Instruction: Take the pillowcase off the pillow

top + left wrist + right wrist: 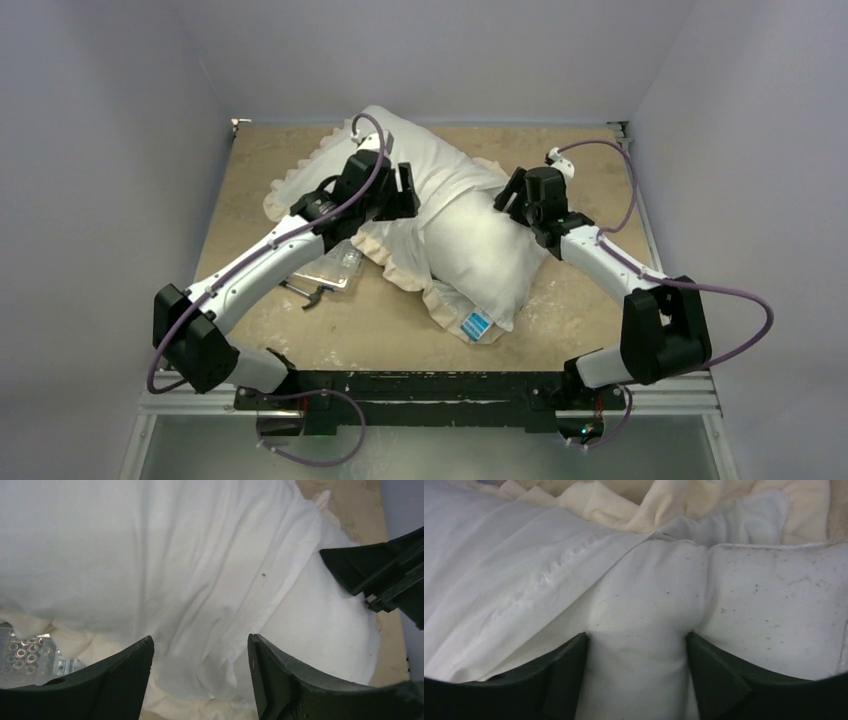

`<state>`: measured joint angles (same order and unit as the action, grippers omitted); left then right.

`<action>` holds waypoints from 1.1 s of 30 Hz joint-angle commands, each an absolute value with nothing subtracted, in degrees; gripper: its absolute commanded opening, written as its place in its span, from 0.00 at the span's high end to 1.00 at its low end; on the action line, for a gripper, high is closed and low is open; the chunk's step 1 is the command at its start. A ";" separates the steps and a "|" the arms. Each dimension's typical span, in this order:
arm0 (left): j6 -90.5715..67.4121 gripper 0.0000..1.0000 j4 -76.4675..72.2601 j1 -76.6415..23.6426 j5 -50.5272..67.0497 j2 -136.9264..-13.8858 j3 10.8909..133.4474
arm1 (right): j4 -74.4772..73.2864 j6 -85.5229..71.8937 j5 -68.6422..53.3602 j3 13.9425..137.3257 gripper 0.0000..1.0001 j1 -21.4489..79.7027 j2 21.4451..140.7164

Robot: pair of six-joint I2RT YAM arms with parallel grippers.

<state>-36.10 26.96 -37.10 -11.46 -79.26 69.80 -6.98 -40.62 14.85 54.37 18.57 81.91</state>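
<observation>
Right gripper (636,667): jaws closing on pillow (769,615). Left gripper (200,672): open over pillowcase (150,555), holding nothing. Risk: pillow drags along with cover.

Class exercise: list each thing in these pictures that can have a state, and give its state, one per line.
pillowcase: partly pulled back, far end of pillow covered.
pillow: near half bare, tag corner exposed.
left end effector: open, fingers astride pillowcase fabric.
right end effector: fingers closing on a bulge of pillow.
clear case of hardware: lying flat beside the pillowcase's frill.
</observation>
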 commanded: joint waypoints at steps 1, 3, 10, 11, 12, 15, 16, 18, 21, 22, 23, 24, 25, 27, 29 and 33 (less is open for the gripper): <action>-32.56 0.32 30.45 -38.26 -13.29 -85.39 82.64 | 3.53 -34.21 2.80 50.44 0.39 19.62 78.74; -30.26 0.32 31.32 -38.53 -13.19 -89.65 88.55 | 4.26 -33.28 1.07 50.36 0.56 20.13 76.35; -20.99 0.31 36.88 -39.52 -9.90 -107.25 110.68 | 8.81 -32.01 -5.68 49.13 1.00 21.45 69.18; -19.96 0.31 37.92 -39.60 -9.46 -109.82 113.56 | 9.42 -31.92 -6.26 48.80 1.00 21.85 68.23; -19.12 0.31 38.73 -39.70 -8.75 -112.08 116.16 | 9.93 -31.83 -6.68 48.56 1.00 22.29 67.39; -17.70 0.31 39.59 -39.73 -6.63 -117.15 121.57 | 10.33 -31.72 -6.58 48.21 1.00 23.36 66.13; -17.22 0.31 39.50 -39.72 -5.75 -118.44 122.75 | 10.18 -31.72 -6.24 48.13 1.00 23.68 66.14; -16.66 0.30 39.09 -39.72 -4.36 -120.56 124.44 | 9.71 -32.13 -5.11 48.00 1.00 24.38 66.71; -16.31 0.30 37.68 -39.73 -3.02 -122.80 124.43 | 8.84 -33.64 -1.97 48.03 1.00 26.25 67.42; -16.43 0.30 37.32 -39.73 -2.44 -123.36 124.19 | 8.41 -34.04 -1.25 48.14 1.00 26.76 67.68; -16.62 0.30 36.90 -39.72 -1.62 -123.99 123.73 | 8.15 -34.35 -0.68 48.33 1.00 27.44 67.87; -16.82 0.31 36.26 -39.73 -1.10 -124.20 122.77 | 7.81 -34.70 -0.26 48.46 1.00 27.85 68.05; -16.93 0.35 35.47 -39.72 -0.72 -124.27 121.73 | 7.52 -34.96 -0.19 48.70 1.00 28.12 68.15; -16.89 0.52 34.51 -39.72 -1.14 -124.37 119.69 | 6.83 -35.34 0.31 49.32 1.00 28.36 68.20; -16.29 0.75 34.33 -39.66 -3.12 -124.46 118.50 | 5.19 -36.22 2.72 50.51 1.00 28.39 68.20; -15.62 1.00 34.51 -38.23 -9.82 -123.64 117.89 | -0.39 -41.04 10.42 53.37 1.00 28.39 66.80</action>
